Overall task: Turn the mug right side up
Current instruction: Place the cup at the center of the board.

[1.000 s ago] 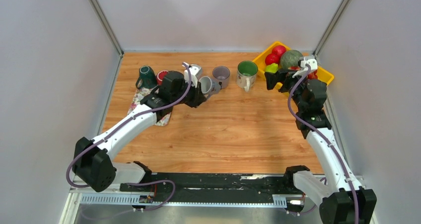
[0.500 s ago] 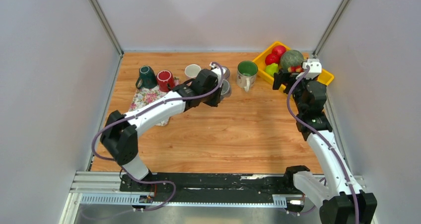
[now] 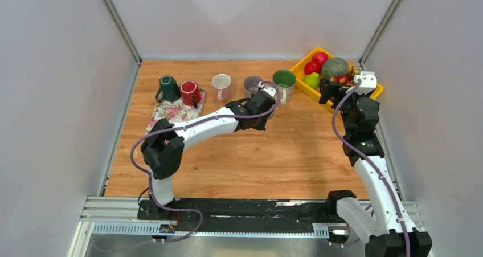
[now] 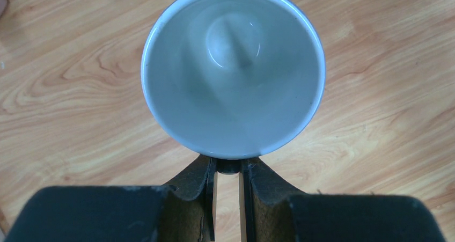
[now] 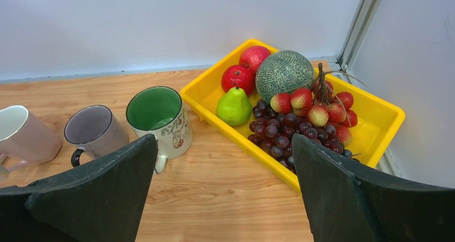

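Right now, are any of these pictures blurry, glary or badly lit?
Top view: even light, sharp, only soft shadows on the table. Left wrist view: the mug is crisp, with a faint glare ring deep inside; the left gripper is dark. Right wrist view: the fruit tray is sharp and bright, the right gripper's fingers black, featureless.

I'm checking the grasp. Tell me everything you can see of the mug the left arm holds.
Only the mug interior shows: glossy white, ceramic-looking, empty, with an unchipped round rim. Its mouth faces the wrist camera, and the wooden table is behind it. The fingers of the left gripper pinch a small part at its near edge, seemingly the handle.
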Robot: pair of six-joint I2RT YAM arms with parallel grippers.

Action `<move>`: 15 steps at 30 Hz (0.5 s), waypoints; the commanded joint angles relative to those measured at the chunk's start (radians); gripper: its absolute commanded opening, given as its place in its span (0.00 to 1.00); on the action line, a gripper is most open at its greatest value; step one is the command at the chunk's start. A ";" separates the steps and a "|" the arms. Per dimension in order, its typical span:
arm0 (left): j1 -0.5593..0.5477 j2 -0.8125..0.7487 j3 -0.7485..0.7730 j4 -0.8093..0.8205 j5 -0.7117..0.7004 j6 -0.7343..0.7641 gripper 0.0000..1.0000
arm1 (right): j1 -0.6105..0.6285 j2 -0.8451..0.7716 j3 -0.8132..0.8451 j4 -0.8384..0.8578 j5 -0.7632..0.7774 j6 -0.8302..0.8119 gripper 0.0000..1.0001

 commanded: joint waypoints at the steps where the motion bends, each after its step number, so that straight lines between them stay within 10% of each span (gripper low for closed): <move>1: -0.075 0.030 0.101 -0.004 -0.112 -0.072 0.00 | -0.023 -0.004 0.000 0.007 -0.016 0.038 1.00; 15: -0.124 0.201 0.246 -0.107 -0.108 -0.209 0.00 | -0.063 -0.070 -0.065 0.078 -0.030 0.053 1.00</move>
